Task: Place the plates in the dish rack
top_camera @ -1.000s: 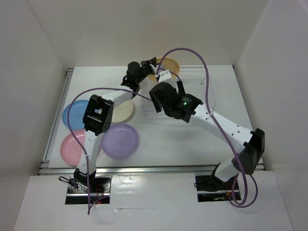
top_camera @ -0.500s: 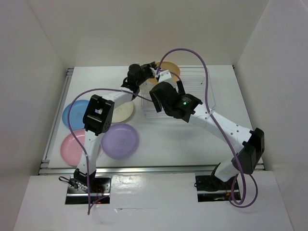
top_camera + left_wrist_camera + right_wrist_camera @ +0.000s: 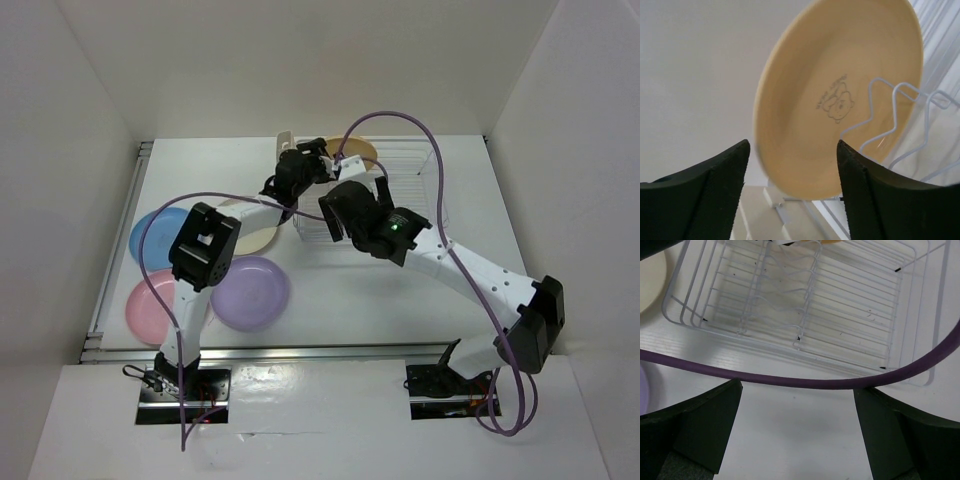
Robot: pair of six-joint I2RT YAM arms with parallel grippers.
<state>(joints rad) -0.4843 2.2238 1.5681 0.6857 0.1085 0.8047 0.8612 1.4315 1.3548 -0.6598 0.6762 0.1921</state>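
Note:
The yellow-orange plate (image 3: 840, 90) stands tilted on edge among the slot wires of the white dish rack (image 3: 900, 110), just beyond my left gripper (image 3: 792, 170). That gripper is open, with its fingers on either side of the plate's lower rim and apart from it. From above, the left gripper (image 3: 322, 158) is at the rack's (image 3: 405, 190) far left corner, by the yellow-orange plate (image 3: 357, 150). My right gripper (image 3: 797, 430) is open and holds nothing, hovering over the table near the rack (image 3: 815, 305). The light blue plate (image 3: 150, 232), pink plate (image 3: 148, 305), purple plate (image 3: 250, 292) and cream plate (image 3: 258, 235) lie flat at the left.
A purple cable (image 3: 790, 381) crosses just in front of the right gripper's fingers, and another loops above the rack (image 3: 425, 140). A small white cutlery holder (image 3: 285, 143) stands at the rack's left end. White walls enclose the table on three sides.
My left gripper has opened and let go of the yellow-orange plate, which now stands in the rack. The left gripper has shifted a little back toward my base.

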